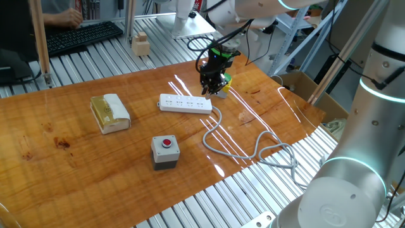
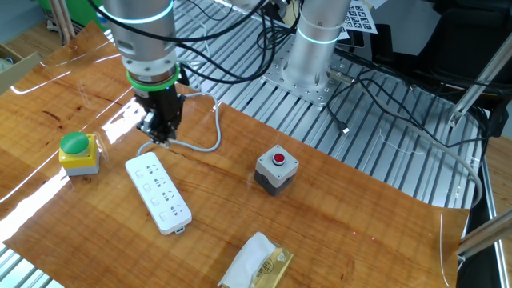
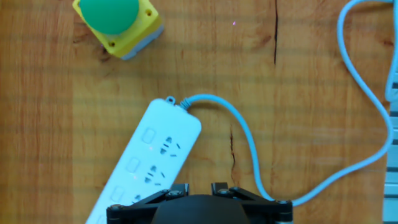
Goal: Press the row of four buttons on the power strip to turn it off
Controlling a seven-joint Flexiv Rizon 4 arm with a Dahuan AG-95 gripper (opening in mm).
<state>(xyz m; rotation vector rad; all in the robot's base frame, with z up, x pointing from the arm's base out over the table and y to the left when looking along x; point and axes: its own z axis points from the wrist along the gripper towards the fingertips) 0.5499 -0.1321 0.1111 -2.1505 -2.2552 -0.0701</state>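
Just below the jaws (image 2: 160,136) lies the power strip's (image 2: 158,193) cable end; approach underway, their gap unreadable. Next: lowering onto the nearest of the four buttons (image 3: 133,165).

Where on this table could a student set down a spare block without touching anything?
Bare wood lies between the tan-and-white block and the power strip, and left of the block. It is crowded around the strip's cable end, where the gripper hangs beside the green knob.

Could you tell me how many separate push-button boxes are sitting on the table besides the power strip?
2: the grey box with a red button sits on the strip's long side, and the yellow box with a green button is beside the power strip's cable end.
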